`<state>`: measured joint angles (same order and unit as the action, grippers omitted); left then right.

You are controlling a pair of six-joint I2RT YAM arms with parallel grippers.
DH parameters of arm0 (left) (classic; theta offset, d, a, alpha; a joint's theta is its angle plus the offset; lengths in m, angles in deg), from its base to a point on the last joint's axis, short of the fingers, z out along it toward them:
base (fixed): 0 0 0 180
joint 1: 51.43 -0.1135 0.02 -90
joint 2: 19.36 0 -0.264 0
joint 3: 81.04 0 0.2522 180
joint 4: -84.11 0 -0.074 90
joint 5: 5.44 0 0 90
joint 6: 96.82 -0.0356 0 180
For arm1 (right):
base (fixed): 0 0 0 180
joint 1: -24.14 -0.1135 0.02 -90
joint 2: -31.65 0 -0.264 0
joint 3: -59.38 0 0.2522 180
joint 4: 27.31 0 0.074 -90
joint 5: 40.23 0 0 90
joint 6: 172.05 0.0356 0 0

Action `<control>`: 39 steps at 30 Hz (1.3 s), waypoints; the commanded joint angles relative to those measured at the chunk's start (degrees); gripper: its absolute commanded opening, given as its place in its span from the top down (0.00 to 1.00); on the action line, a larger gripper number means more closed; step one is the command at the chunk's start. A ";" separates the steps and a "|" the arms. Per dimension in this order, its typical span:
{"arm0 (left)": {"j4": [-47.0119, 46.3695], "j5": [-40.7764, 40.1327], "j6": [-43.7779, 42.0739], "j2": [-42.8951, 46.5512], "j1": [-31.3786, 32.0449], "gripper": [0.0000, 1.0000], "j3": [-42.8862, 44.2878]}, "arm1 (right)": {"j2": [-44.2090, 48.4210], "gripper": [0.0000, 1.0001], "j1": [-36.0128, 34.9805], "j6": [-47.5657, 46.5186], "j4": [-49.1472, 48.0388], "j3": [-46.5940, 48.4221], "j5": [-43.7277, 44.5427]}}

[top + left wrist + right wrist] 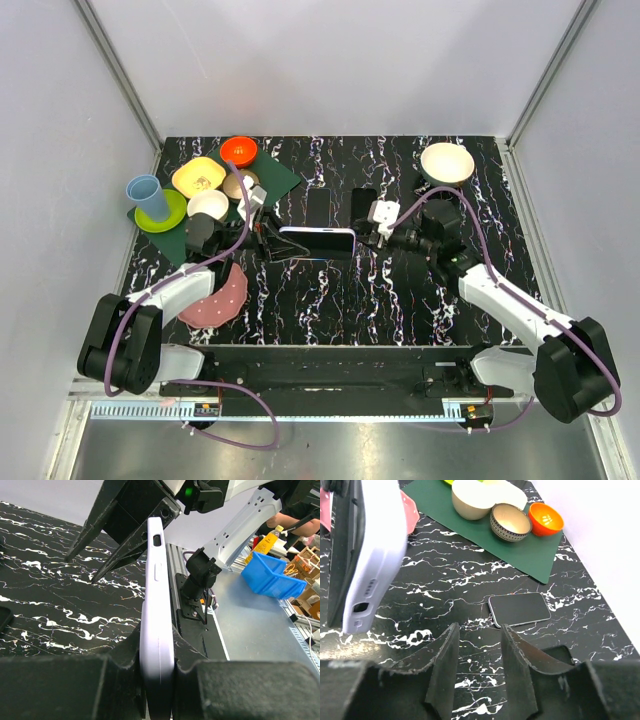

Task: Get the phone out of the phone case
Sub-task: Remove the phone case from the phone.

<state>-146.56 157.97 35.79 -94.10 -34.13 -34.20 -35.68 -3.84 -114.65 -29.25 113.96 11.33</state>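
A lavender phone case (156, 610) is held edge-up above the table, with my left gripper (157, 647) shut on its near end. In the top view the case (318, 240) hangs level at mid-table between both arms, the left gripper (268, 241) at its left end. A dark slab, the phone (341, 555), shows inside the case's front face. My right gripper (477, 630) stands open and empty, just right of the case's (377, 555) far end and not touching it; from above this gripper (364, 238) sits at the case's right end.
A bare dark phone (519, 609) lies flat on the table (400, 300) behind the case, with a black case (363, 205) beside it. At the back left are a green mat (275, 180), bowls, an orange bowl (239, 151) and a blue cup (147, 196). Elsewhere: a pink plate (222, 297), a white bowl (447, 163).
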 commanded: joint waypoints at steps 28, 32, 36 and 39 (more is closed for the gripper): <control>-5.36 -0.37 -1.30 1.79 -0.07 1.00 2.69 | 3.26 0.55 8.83 48.85 -30.87 -0.03 -24.58; -5.36 -0.37 -1.48 1.70 -0.07 1.00 2.60 | 2.73 0.55 8.83 51.49 -33.33 -0.47 -23.61; -5.27 -0.46 -1.56 1.53 -0.07 1.00 2.69 | 2.20 0.55 8.83 53.17 -35.80 -1.27 -24.05; -5.27 -0.46 -1.57 1.44 -0.07 1.00 2.60 | 1.94 0.56 8.91 52.46 -35.62 -1.62 -23.09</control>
<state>-146.53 158.04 35.63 -94.08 -34.13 -34.20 -33.59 4.79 -63.99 -60.55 112.65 -11.47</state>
